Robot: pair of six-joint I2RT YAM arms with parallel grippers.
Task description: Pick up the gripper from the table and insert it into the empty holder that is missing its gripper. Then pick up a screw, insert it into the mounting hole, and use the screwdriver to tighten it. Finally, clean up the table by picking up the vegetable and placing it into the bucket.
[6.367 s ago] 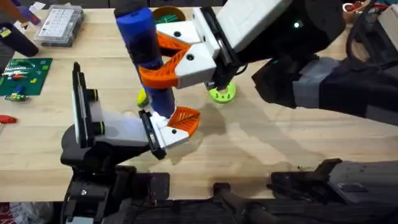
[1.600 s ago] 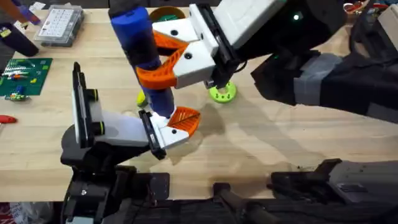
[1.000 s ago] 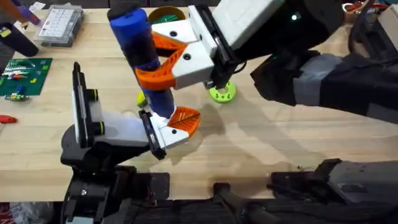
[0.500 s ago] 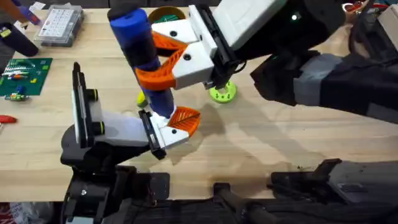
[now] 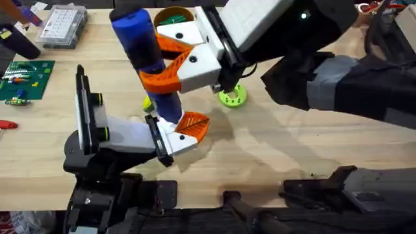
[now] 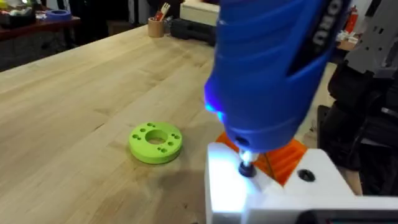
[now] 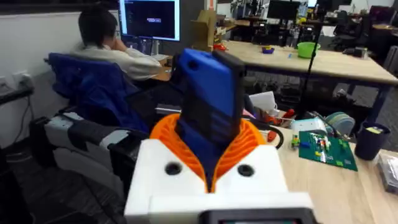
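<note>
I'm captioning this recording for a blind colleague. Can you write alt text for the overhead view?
The right hand, white with orange pads, is shut on the upright blue screwdriver, its tip down at the orange-and-white finger of the left hand above the wooden table. Behind lie a lime-green disc, a small yellow vegetable and the yellow-rimmed bucket.

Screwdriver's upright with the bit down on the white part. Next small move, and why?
Probably keep the screwdriver upright and pressed down while it drives. The right gripper is shut on its blue body, the bit sits on the white gripper part, and its light is on.
</note>
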